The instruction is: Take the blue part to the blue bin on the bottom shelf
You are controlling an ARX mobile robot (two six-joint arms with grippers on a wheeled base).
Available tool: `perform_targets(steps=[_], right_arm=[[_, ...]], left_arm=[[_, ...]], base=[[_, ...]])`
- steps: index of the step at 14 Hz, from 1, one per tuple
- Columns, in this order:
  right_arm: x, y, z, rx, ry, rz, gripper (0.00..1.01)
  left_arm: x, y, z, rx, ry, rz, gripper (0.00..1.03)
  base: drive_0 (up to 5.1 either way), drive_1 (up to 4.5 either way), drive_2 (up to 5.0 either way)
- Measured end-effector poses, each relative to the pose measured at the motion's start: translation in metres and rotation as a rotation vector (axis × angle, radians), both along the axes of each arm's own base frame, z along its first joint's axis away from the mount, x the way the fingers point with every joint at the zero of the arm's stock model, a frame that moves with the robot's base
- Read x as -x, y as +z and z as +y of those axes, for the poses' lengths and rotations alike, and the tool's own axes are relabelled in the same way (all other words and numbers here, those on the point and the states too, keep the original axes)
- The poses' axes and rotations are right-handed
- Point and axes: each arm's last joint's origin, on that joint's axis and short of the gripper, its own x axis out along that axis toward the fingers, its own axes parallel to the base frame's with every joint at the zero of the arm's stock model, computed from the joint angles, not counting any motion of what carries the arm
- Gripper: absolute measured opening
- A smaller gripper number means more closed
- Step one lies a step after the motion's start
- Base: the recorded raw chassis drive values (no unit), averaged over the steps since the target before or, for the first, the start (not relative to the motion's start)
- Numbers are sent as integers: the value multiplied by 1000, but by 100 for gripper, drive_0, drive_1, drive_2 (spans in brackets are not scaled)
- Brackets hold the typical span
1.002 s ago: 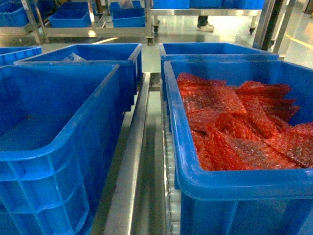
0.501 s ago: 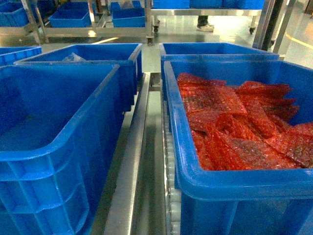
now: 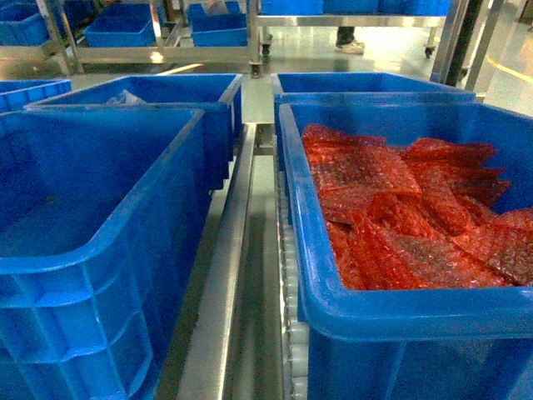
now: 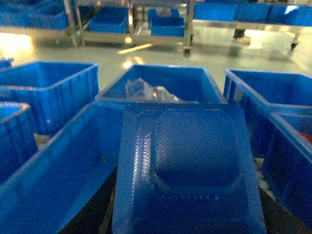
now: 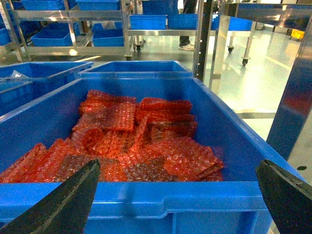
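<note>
progress: pick done, drop left | blue part (image 4: 187, 168) fills lower centre of left wrist view, apparently gripped by left gripper, fingers hidden, cannot tell | poised over empty blue bin (image 4: 53, 180) at lower left | right gripper (image 5: 178, 195) fingers spread, empty, before bin of red bubble-wrap bags (image 5: 131, 141)

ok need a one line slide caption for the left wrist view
Blue part, a ribbed tray, fills the foreground above an empty blue bin, with further blue bins behind.
</note>
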Motion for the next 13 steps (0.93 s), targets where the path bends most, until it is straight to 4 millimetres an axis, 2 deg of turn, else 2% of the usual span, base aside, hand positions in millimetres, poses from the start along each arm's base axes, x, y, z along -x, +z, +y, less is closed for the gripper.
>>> perform_targets(steps=[1, 2, 4, 5, 6, 7, 8, 11, 13], right_arm=[[0, 0, 0, 0, 0, 0, 98], [0, 0, 0, 0, 0, 0, 98], [0, 0, 0, 0, 0, 0, 98], [0, 0, 0, 0, 0, 0, 98], [0, 0, 0, 0, 0, 0, 98], [0, 0, 0, 0, 0, 1, 98], [0, 0, 0, 0, 0, 0, 98], [0, 0, 0, 0, 0, 0, 98], [0, 0, 0, 0, 0, 0, 98]], left_arm=[[-24, -10, 0, 37, 25, 74, 53], [-30, -24, 0, 50, 42, 139, 65], [-28, -21, 0, 77, 43, 111, 93], [-27, -20, 1, 77, 43, 111, 100], [-27, -20, 3, 80, -12, 35, 91], [-18, -24, 7, 45, -84, -27, 78], [-4, -34, 11, 18, -111, -31, 64], [21, -51, 21, -2, -108, -22, 23], [33, -57, 29, -2, -128, -25, 1]], base=[[0, 0, 0], [0, 0, 0], [0, 0, 0], [0, 0, 0], [0, 0, 0], [0, 0, 0], [0, 0, 0], [0, 0, 0], [0, 0, 0]])
